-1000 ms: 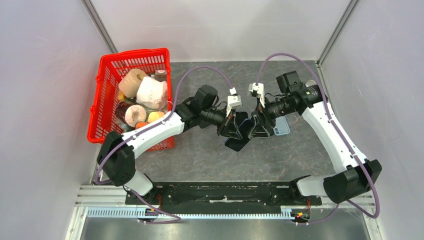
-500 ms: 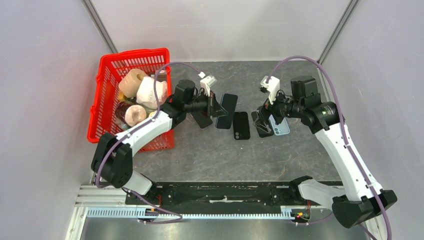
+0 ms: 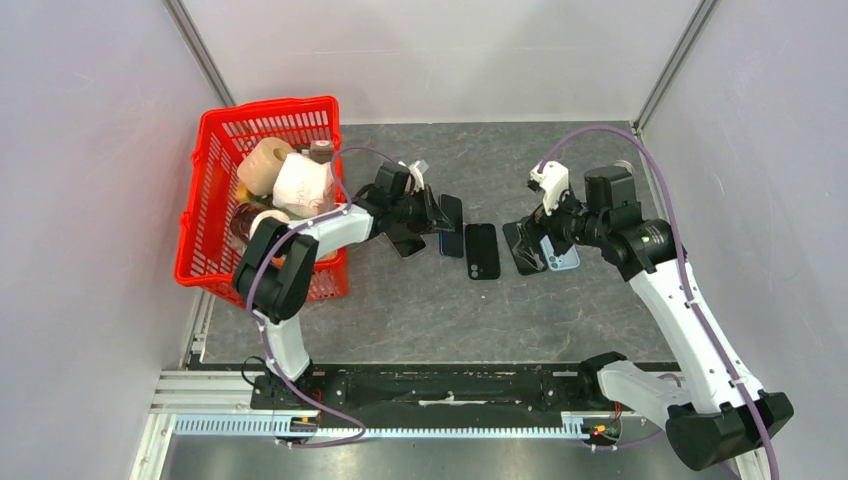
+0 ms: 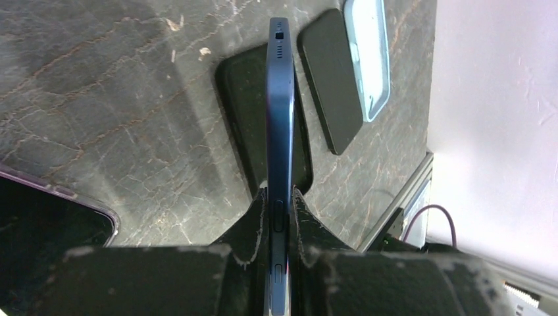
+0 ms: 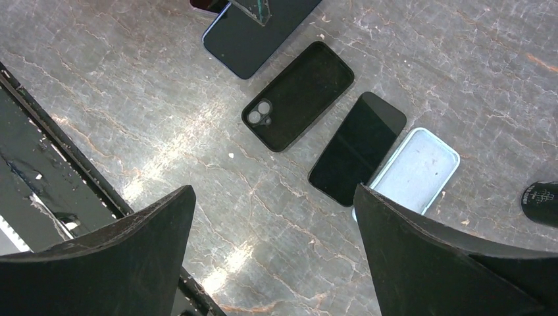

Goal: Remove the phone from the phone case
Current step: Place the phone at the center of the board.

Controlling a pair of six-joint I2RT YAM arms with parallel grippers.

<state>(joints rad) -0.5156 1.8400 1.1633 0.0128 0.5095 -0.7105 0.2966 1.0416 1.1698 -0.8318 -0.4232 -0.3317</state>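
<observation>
On the grey table [image 3: 400, 300] just beyond the arm bases, the black phone case [image 3: 482, 250] now lies flat and empty, its camera cut-out showing. The two arms, locked together over it a second ago, have drawn apart. Just right of it, the right gripper [image 3: 528, 232] hangs with its jaws spread wide and nothing between them, having backed off toward its own side. Beneath it rest a second dark phone [image 3: 524, 248] and a pale blue case [image 3: 563, 254], side by side. Left of the empty case, the left gripper [image 3: 432, 212] stays clamped narrowly on the dark blue phone [image 3: 450, 215]. It pinches the flat faces near one end, holds the phone edge-on and has carried it clear of the case. That puts the phone near another handset [image 3: 405, 243] lying beside the filled red basket [image 3: 265, 105] at the far left. With phone and case now apart, the extraction looks done. What appears to remain is setting the phone down.
</observation>
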